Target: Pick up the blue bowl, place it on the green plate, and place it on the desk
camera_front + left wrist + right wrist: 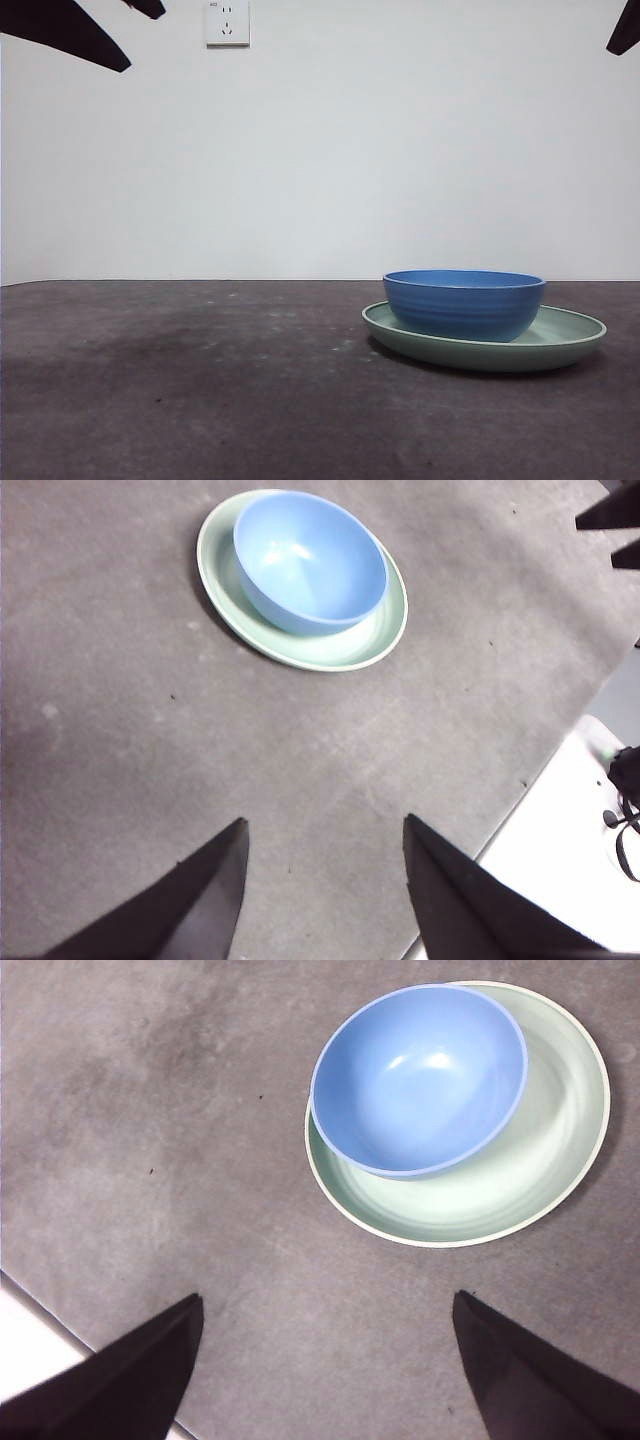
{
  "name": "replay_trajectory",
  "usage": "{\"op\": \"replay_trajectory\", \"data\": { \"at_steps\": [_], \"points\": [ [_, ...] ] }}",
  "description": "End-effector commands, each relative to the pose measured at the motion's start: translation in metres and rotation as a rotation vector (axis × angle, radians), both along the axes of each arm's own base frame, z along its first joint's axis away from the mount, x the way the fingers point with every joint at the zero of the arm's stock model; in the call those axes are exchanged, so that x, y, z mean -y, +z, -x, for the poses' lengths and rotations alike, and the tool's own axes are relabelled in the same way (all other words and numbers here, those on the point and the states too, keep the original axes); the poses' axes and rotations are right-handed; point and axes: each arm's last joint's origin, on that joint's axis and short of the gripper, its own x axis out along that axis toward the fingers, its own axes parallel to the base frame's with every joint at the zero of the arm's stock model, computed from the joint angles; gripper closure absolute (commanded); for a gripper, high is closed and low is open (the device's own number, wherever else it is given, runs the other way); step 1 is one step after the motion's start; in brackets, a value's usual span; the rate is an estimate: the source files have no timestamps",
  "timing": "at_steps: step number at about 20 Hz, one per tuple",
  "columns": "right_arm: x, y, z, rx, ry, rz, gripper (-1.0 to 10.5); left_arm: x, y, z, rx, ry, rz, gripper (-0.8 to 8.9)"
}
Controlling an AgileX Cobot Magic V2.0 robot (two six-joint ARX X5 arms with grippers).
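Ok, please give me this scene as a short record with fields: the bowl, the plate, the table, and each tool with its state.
bowl: blue bowl, upright, empty, sitting in the green plate, off-centre toward one side of it
plate: green plate, flat on the desk
table: desk, dark grey-brown, matte
left tool: left tool, open, holding nothing, raised above the desk, apart from the bowl
right tool: right tool, open, holding nothing, raised above the desk, apart from the bowl
wall: white, with a socket
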Motion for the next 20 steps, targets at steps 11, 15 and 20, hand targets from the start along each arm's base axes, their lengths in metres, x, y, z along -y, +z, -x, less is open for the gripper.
{"op": "replay_trajectory", "data": {
  "at_steps": [11, 15, 20],
  "points": [
    [0.013, -0.007, -0.032, -0.057, -0.341, 0.125, 5.5, 0.002, 0.002, -0.001, 0.013, -0.015, 0.008, 5.64],
    [0.021, -0.031, -0.074, -0.126, -0.336, 0.072, 5.5, 0.002, 0.002, -0.001, 0.016, -0.017, 0.007, 5.65],
    [0.024, -0.071, -0.12, -0.19, -0.321, 0.038, 5.9, 0.002, 0.002, -0.001, 0.016, -0.017, 0.007, 5.64]
  ]
}}
